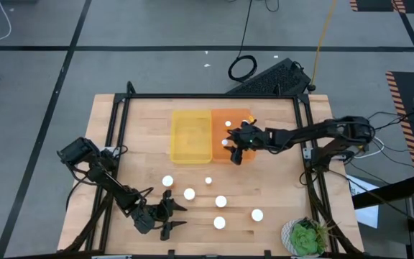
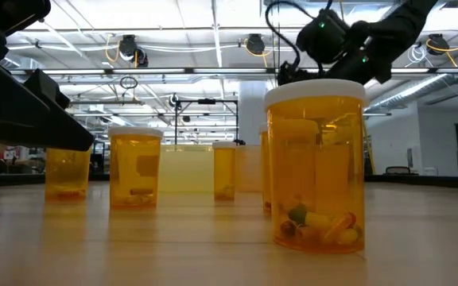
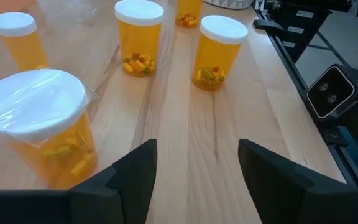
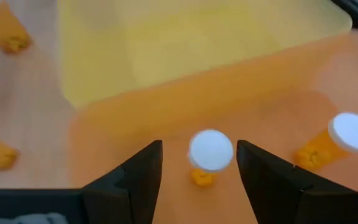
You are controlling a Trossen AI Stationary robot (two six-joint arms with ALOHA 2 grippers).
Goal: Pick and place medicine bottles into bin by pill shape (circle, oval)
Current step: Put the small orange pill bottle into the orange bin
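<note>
Medicine bottles (image 1: 220, 202): six loose on table, three seemingly in orange bin (image 1: 230, 121). Light, rigid, slick plastic; grasp mid-body below cap. Right gripper (image 4: 199, 163) spread over bin; left gripper (image 3: 196, 163) spread, near table's front edge.

Pill shapes in the far medicine bottles (image 2: 136, 169), too small.
</note>
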